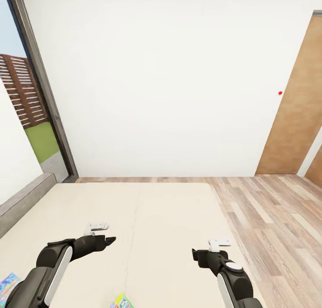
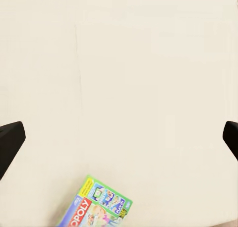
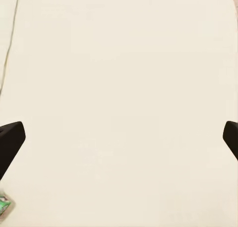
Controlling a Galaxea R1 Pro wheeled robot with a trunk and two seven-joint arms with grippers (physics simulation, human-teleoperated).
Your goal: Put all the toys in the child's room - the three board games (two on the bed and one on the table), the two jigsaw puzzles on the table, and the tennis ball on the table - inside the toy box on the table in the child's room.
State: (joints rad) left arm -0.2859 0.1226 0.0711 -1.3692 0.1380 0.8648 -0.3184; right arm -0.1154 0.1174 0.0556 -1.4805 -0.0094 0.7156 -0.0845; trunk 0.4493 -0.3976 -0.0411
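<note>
The beige bed (image 1: 147,218) lies below both arms. A green board game with a red Monopoly banner (image 2: 96,205) lies flat on the mattress; its corner shows at the near edge of the head view (image 1: 121,301) and in the right wrist view (image 3: 3,206). A blue board game (image 1: 9,283) lies at the near left, partly cut off. My left gripper (image 1: 109,241) (image 2: 119,138) hovers open above the mattress, just beyond the Monopoly box. My right gripper (image 1: 197,255) (image 3: 119,138) is open over bare mattress. The table, toy box, jigsaw puzzles and tennis ball are out of view.
A grey headboard (image 1: 24,200) runs along the bed's left side under a tall dark-framed window (image 1: 42,97). Wood-plank floor (image 1: 273,218) lies right of the bed, with a wooden door (image 1: 297,115) in the white wall beyond.
</note>
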